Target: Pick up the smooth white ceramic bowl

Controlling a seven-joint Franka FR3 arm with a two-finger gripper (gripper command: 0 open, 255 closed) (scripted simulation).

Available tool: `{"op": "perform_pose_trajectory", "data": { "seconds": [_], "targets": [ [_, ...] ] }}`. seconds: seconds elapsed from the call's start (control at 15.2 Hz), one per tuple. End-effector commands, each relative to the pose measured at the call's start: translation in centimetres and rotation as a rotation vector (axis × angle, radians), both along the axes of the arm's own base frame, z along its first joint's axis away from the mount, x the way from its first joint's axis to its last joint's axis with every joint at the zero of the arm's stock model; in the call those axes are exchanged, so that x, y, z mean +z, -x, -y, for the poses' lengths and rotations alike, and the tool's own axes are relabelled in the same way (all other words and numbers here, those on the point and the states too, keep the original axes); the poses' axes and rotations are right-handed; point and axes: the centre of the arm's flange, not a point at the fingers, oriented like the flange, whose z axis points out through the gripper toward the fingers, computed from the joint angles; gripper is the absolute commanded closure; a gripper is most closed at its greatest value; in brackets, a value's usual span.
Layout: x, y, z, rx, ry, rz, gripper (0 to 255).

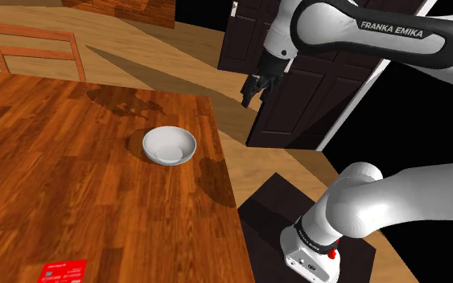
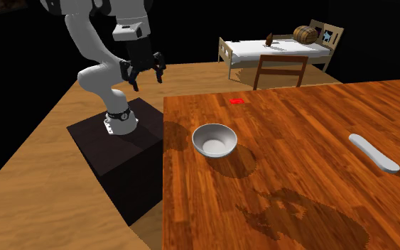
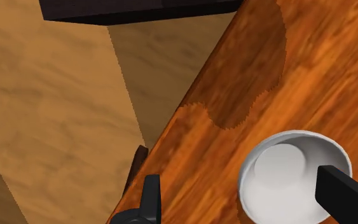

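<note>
The wooden table (image 1: 72, 177) spreads below and beyond the gripper, its near edge running almost under the fingers, with bare floor on the other side. The white arm (image 1: 361, 32) arches high and its hand points down. The white bowl (image 3: 292, 178) sits upright on the table, below the gripper and near that edge. The gripper (image 3: 238, 181) hangs wide open, holding and touching nothing.
</note>
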Motion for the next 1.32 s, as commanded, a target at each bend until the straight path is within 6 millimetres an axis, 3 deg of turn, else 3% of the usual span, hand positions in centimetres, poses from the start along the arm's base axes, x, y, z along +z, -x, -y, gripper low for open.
{"op": "perform_pose_trajectory", "data": {
  "seconds": [0.0,1.19,1.25],
  "targets": [
    [-1.8,-1.7,-0.8,-0.002,-0.006,0.004,0],
    [-18.5,-17.3,-6.1,-0.020,-0.050,0.020,0],
    [-19.0,-17.3,-6.1,-0.020,-0.050,0.020,0]
  ]
}}
